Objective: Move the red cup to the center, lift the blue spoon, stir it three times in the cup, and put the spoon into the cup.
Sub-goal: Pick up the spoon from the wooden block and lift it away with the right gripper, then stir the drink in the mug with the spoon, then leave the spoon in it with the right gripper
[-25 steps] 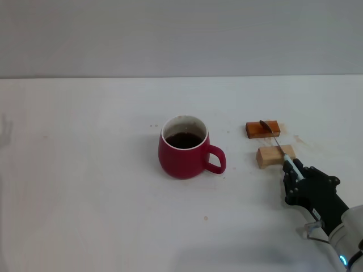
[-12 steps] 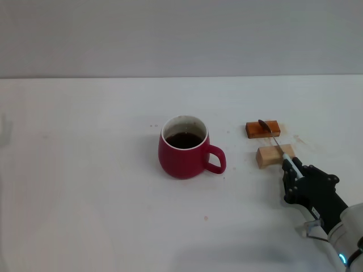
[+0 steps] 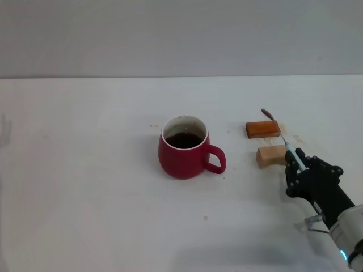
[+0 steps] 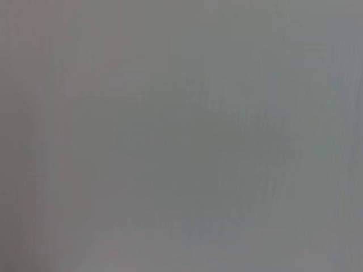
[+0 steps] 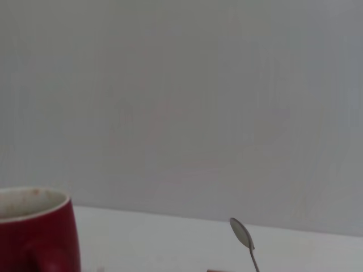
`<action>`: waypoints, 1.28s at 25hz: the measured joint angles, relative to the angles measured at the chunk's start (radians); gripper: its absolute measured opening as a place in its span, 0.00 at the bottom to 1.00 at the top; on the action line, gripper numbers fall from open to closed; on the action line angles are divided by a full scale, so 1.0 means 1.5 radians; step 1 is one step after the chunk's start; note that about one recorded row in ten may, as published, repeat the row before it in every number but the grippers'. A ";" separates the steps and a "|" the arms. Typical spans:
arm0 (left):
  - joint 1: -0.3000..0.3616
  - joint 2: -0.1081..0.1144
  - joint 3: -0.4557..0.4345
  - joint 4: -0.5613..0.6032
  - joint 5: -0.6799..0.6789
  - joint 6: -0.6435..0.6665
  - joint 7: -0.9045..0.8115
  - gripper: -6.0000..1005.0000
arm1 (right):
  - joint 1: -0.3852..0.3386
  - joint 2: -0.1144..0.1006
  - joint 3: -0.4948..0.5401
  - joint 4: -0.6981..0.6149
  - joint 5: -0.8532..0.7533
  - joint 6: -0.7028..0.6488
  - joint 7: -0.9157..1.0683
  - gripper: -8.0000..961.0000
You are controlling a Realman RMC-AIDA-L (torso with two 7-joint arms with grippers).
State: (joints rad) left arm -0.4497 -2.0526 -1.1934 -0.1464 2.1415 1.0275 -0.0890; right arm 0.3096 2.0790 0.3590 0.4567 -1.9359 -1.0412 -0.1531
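Colours from my feed: the rounded dark-red ceramic mug (image 3: 182,156) has a white rim and white inside, with near-black liquid in it. Through the right wrist camera I get the same deep red body (image 5: 34,238) and pale rim. The slim spoon with a silver metal bowl and light-blue handle (image 3: 281,135) shows plain silver at the bowl end (image 5: 243,235). One small wooden block is orange-brown (image 3: 262,129), the other small wooden block is light tan (image 3: 270,156). My right gripper (image 3: 296,165) is matte black. The flat tabletop (image 3: 85,170) is white, plain, with a few tiny brown specks.
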 joint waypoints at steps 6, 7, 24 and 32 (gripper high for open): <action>-0.001 0.000 0.000 0.001 0.000 -0.001 0.000 0.85 | -0.015 -0.012 0.037 0.046 -0.003 -0.008 0.004 0.15; -0.001 0.000 0.000 0.001 0.000 -0.002 0.000 0.85 | -0.023 -0.020 0.049 0.070 -0.005 -0.018 0.004 0.15; 0.001 -0.001 0.000 -0.001 0.000 -0.004 0.000 0.85 | -0.078 -0.137 0.059 0.300 -0.029 -0.099 -0.001 0.15; -0.002 -0.001 0.000 0.001 -0.001 -0.006 0.000 0.85 | -0.103 -0.202 0.105 0.450 -0.067 0.037 -0.086 0.15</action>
State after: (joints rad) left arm -0.4524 -2.0540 -1.1935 -0.1447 2.1398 1.0193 -0.0890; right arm 0.1554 1.7763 0.5161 1.1318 -2.0359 -0.9853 -0.2823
